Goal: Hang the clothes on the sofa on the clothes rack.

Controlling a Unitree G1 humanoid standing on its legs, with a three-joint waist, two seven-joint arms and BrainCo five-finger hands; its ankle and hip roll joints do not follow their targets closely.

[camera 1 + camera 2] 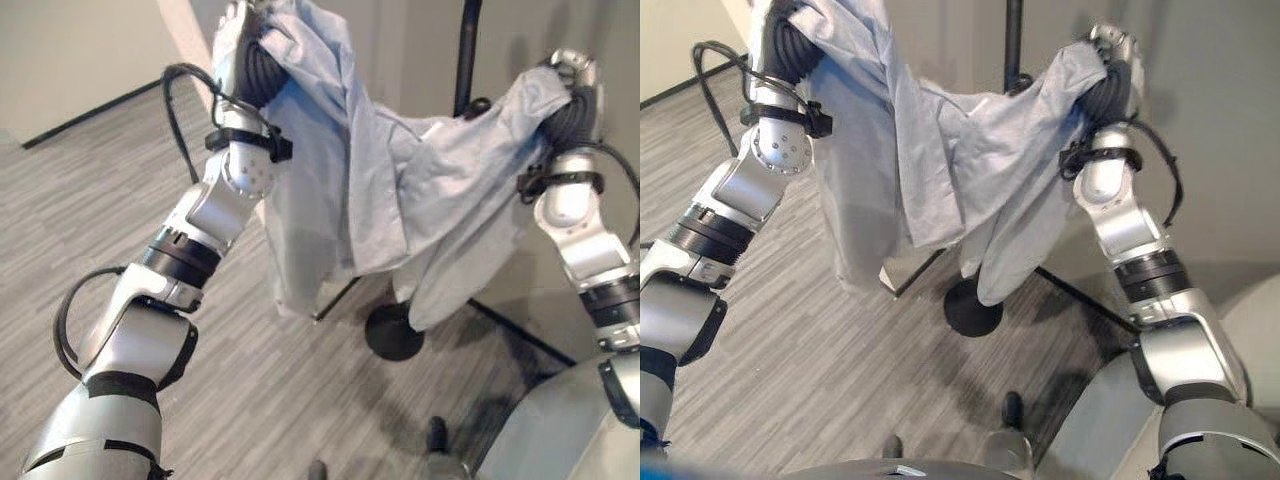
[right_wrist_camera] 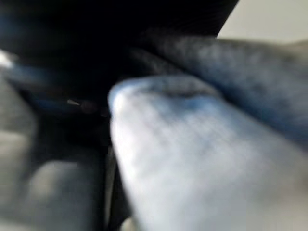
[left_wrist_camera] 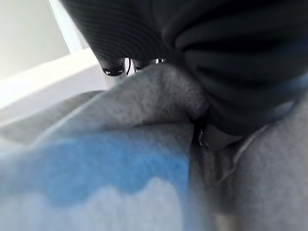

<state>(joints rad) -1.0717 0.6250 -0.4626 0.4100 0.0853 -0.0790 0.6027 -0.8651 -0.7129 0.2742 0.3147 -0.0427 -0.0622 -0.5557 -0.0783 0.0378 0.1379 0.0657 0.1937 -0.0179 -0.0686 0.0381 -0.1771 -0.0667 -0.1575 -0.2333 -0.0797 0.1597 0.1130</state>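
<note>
A pale grey-blue garment [image 1: 400, 190] is held spread in the air directly in front of the dark pole of the clothes rack [image 1: 467, 55], its upper edge sagging in the middle between two raised hands. The left hand [image 1: 240, 45] is seen at the garment's upper corner on the side away from the pole, wrapped in cloth; the fabric is bunched against its dark ribbed cover, and in the left wrist view the grey cloth [image 3: 144, 110] is pressed up under the fingers, which appear to be clamped on it. The right hand [image 1: 1118, 55] is raised just beside the pole, with the garment's other corner draped over and gathered at it; its fingers are probably closed on the cloth, though the right wrist view is too blurred to be certain. The garment's lower folds hang down over the rack's round black base [image 1: 394, 333], which is set on grey wood-pattern flooring [image 1: 110, 200]. A thin black leg [image 1: 520, 330] is seen running out from the base across the floor.
</note>
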